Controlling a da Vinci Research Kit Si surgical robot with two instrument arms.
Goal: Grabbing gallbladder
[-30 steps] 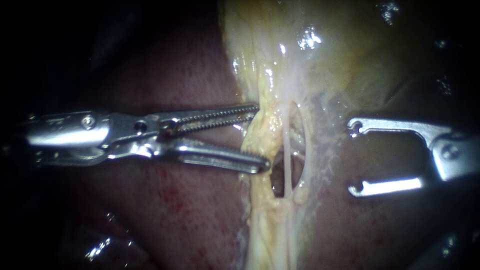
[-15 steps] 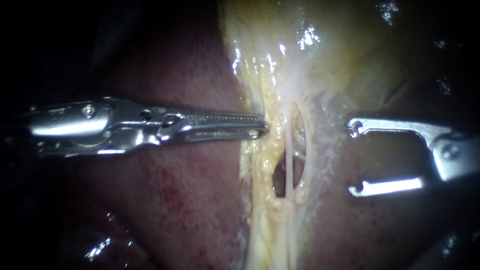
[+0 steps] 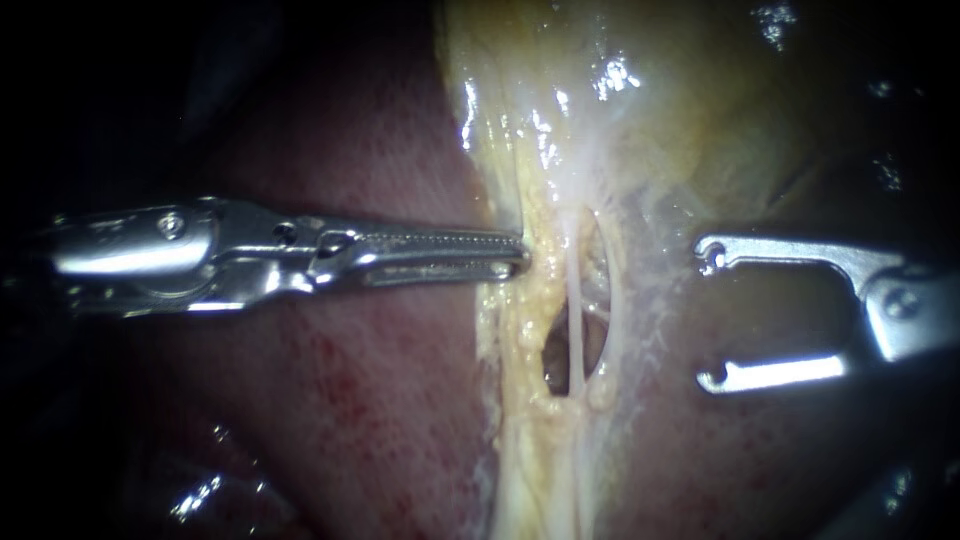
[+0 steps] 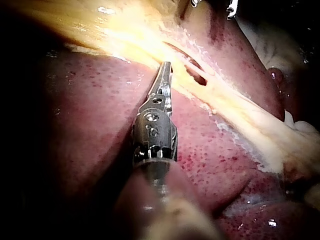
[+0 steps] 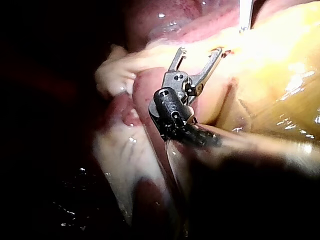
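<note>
The left instrument's (image 3: 515, 262) end effector is clenched on the gallbladder's (image 3: 560, 130) yellow edge. The right instrument's (image 3: 711, 317) end effector gapes, released, above the liver (image 3: 380, 400).

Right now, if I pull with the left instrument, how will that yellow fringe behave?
Probably floppy: the fringe looks thin and ragged where the left instrument grips it. Likely slippery, since the gallbladder glistens wet. The thin tube beside it may tear if stretched.

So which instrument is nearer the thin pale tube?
Left. The left instrument grips the gallbladder edge right beside the tube; the right instrument, jaws open, stands clear on its other side.
</note>
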